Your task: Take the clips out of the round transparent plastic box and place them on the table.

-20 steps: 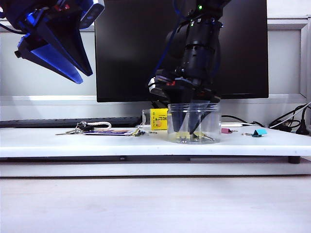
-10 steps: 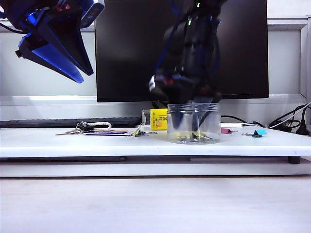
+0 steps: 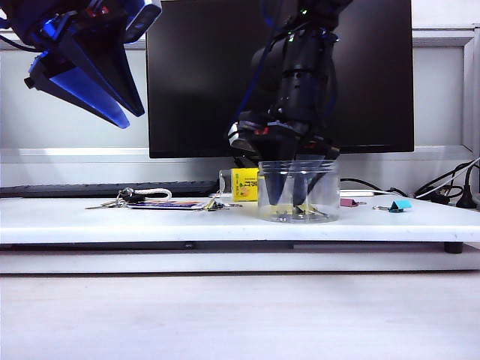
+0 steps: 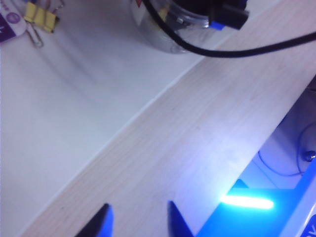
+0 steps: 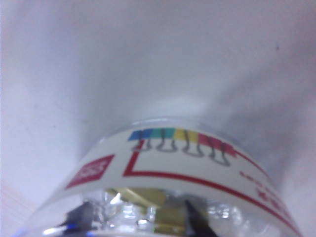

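Observation:
The round transparent plastic box (image 3: 298,189) stands on the white table (image 3: 150,221), right of centre. My right gripper (image 3: 294,201) reaches down into it, open. Several yellow clips (image 3: 291,213) lie on the box floor. In the right wrist view, a yellow clip (image 5: 165,211) lies between the spread dark fingers (image 5: 79,216), with the box's labelled wall (image 5: 197,165) behind. One yellow clip (image 3: 212,204) and a pink clip (image 3: 349,202) rest on the table outside the box. My left gripper (image 3: 129,118) hangs high at the far left, open and empty; its blue fingertips (image 4: 105,219) show over the wooden table top.
A clear bottle with a yellow label (image 3: 243,184) stands just left of the box. Keys and a card (image 3: 142,201) lie further left, and a teal clip (image 3: 400,204) sits at the right. A black monitor (image 3: 202,75) and cables (image 3: 442,187) are behind the table.
Inside the box, my right gripper's fingers have spread slightly wider. The left arm has not moved.

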`<act>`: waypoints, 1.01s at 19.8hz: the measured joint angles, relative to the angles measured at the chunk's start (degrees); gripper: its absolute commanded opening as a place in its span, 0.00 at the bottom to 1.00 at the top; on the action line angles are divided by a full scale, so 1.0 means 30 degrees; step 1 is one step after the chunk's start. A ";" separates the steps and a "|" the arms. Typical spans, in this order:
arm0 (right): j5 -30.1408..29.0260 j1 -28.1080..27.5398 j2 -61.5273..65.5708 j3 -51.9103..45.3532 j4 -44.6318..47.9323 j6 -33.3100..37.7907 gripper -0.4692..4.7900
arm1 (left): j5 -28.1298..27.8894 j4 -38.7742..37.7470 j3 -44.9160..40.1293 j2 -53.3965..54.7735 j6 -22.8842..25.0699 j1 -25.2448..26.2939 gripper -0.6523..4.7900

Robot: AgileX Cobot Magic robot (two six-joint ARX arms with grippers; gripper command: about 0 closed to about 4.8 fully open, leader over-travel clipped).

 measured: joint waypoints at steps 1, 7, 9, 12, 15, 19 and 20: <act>-0.0095 -0.0007 0.0000 0.0000 0.0007 0.0000 0.57 | 0.0007 0.0022 0.0000 -0.0015 0.0000 0.0000 0.40; -0.0437 -0.0015 0.0248 0.0044 -0.0058 0.0044 0.48 | 0.0007 0.0051 0.0000 -0.0015 0.0124 0.0000 0.40; -0.0437 -0.0015 0.0313 0.0109 -0.0095 0.0051 0.36 | 0.0007 0.0058 0.0000 -0.0015 0.0124 0.0000 0.40; -0.0051 0.0000 0.0459 0.0109 0.0000 0.0051 0.31 | 0.0007 0.0073 0.0000 -0.0015 0.0124 0.0000 0.40; -0.0066 -0.0007 0.0466 0.0109 0.0036 0.0007 0.28 | 0.0007 0.0073 0.0000 -0.0015 0.0131 0.0000 0.40; -0.0029 -0.0007 0.0466 0.0109 -0.0022 0.0000 0.28 | 0.0007 0.0073 0.0000 -0.0015 0.0175 0.0000 0.40; -0.0029 -0.0007 0.0459 0.0109 -0.0109 -0.0007 0.28 | 0.0007 0.0073 0.0000 -0.0015 0.0197 0.0000 0.40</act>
